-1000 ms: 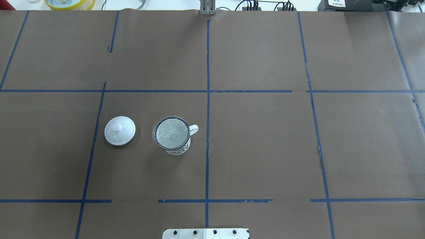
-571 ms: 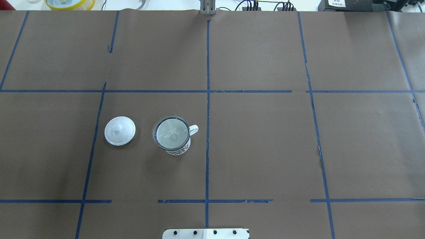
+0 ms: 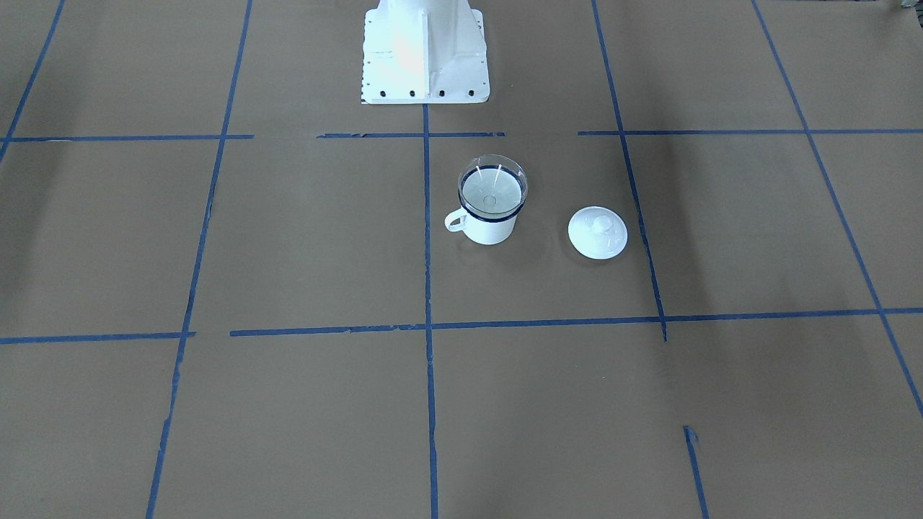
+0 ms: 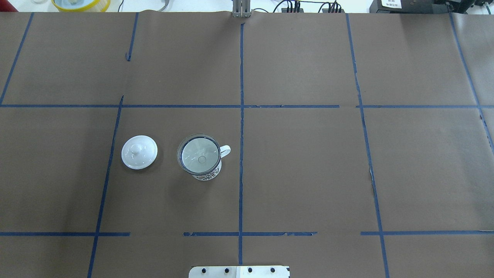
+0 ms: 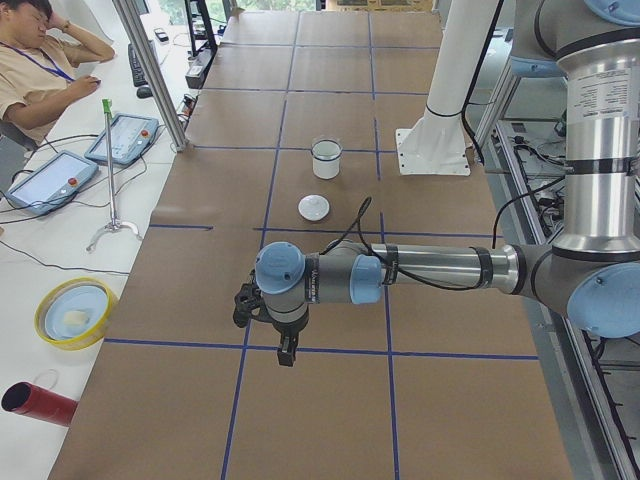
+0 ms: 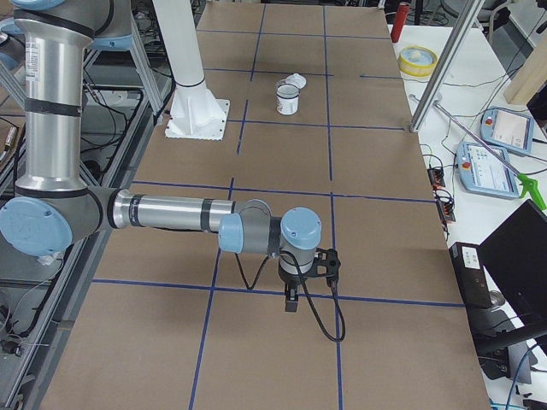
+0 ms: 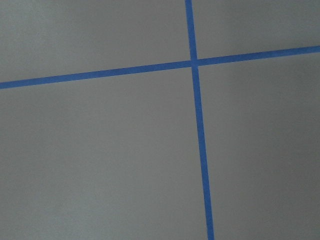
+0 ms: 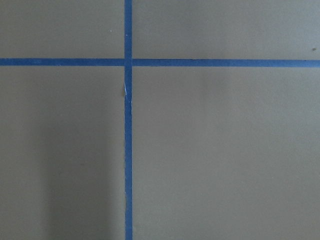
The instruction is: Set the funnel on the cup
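Note:
The clear funnel (image 4: 198,153) sits upright in the mouth of the white cup (image 4: 207,176), spout down inside it; the cup's handle points toward the centre tape line. Both also show in the front view, funnel (image 3: 492,189) on cup (image 3: 490,229), and small in the side views (image 5: 326,160) (image 6: 288,100). My left gripper (image 5: 286,350) hangs over bare table far from the cup, seen only in the left side view. My right gripper (image 6: 292,301) hangs likewise at the other end. I cannot tell whether either is open or shut. Both wrist views show only brown paper and blue tape.
A round white knobbed lid (image 4: 139,151) lies on the table beside the cup, apart from it. The robot's white base (image 3: 424,58) stands behind the cup. A yellow bowl (image 5: 72,312), a red cylinder (image 5: 35,400), teach pendants and an operator (image 5: 40,60) are off one long side of the table.

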Robot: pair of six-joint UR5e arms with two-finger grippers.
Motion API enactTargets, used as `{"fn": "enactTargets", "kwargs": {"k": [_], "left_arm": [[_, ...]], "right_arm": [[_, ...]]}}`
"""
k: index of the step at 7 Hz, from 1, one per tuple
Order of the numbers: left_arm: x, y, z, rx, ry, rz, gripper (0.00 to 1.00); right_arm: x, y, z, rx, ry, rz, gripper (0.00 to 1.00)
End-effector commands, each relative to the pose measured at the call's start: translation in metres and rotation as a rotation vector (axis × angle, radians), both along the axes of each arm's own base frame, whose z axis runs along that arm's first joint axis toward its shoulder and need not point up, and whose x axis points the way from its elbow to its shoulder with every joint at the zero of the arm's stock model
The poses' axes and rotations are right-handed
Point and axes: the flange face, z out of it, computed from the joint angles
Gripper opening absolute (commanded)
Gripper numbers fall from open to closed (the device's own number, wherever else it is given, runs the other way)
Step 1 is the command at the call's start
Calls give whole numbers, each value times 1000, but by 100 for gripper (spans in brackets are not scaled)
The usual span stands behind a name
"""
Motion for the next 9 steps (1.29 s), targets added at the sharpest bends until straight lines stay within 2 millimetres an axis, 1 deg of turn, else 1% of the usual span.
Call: {"fn": "enactTargets", "kwargs": {"k": [1, 2, 9], "left_arm": [[0, 1, 1, -1, 7, 0, 100], [0, 4, 6, -9, 13, 2, 100], [0, 7, 9, -19, 8, -3, 100]], "right_arm": [[0, 0, 0, 0, 0, 0, 100], [0, 0, 0, 0, 0, 0, 100], [0, 0, 0, 0, 0, 0, 100]]}}
